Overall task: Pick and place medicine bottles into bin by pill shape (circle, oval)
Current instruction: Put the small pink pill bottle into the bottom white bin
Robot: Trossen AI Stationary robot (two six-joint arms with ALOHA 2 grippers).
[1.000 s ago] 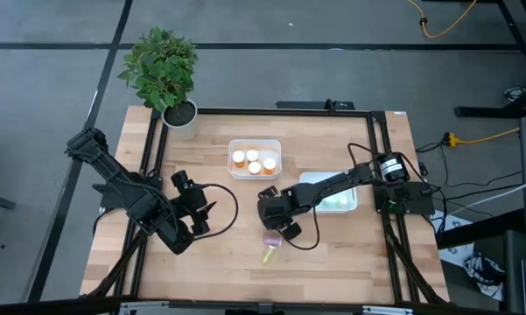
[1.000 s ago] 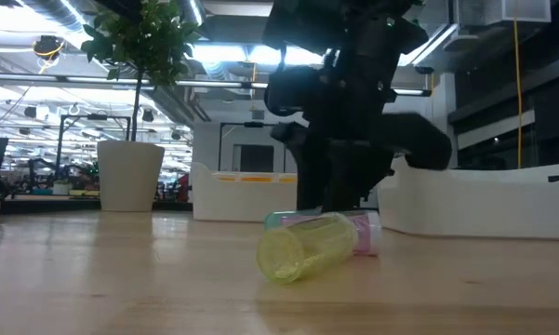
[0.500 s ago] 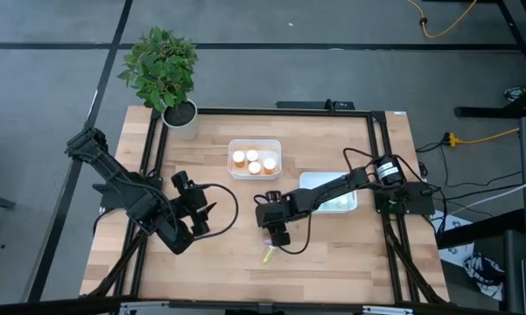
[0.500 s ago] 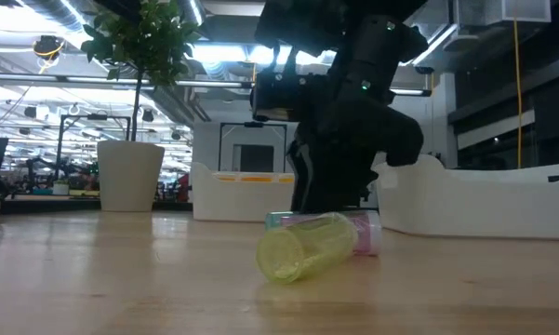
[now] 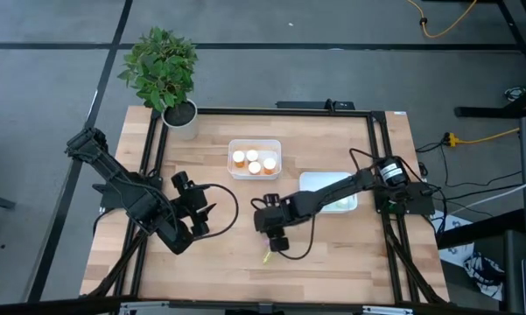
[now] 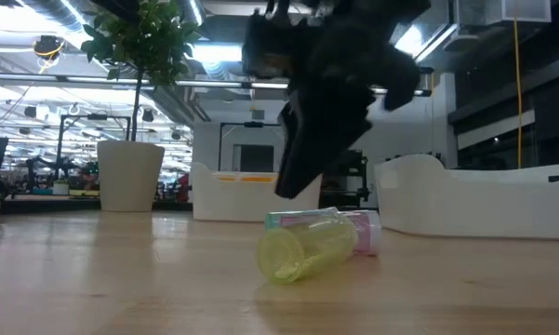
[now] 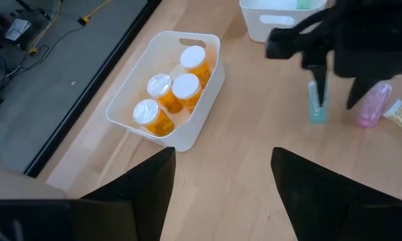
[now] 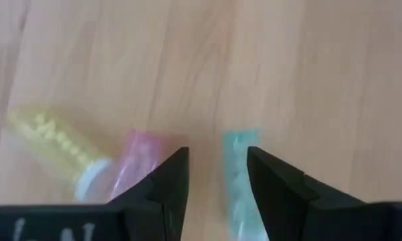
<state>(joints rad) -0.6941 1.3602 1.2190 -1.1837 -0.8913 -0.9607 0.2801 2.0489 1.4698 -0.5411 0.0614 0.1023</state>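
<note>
Since a second ago my right claw (image 5: 278, 241) has swung toward the near left, and it now hangs just above the three loose bottles lying on the desk (image 5: 219, 262). From its wrist camera I look straight down past the two fingers (image 8: 166, 184), which stand a little apart with nothing between them. Below them lie the teal bottle (image 8: 239, 173) and the pink bottle (image 8: 139, 166) side by side, and the yellow bottle (image 8: 50, 140) lies just beside the pink one, on its far side from the teal. At desk level the yellow bottle is nearest the camera, on its side.

My left claw (image 5: 203, 213) waits over the left half of the desk, fingers spread wide and empty. Four orange bottles (image 7: 172, 91) with white caps stand in the small white bin (image 5: 255, 159) at the far middle. A second white bin (image 5: 349, 205) sits to the right, under my right arm, and a potted plant (image 5: 162, 74) marks the far left corner.
</note>
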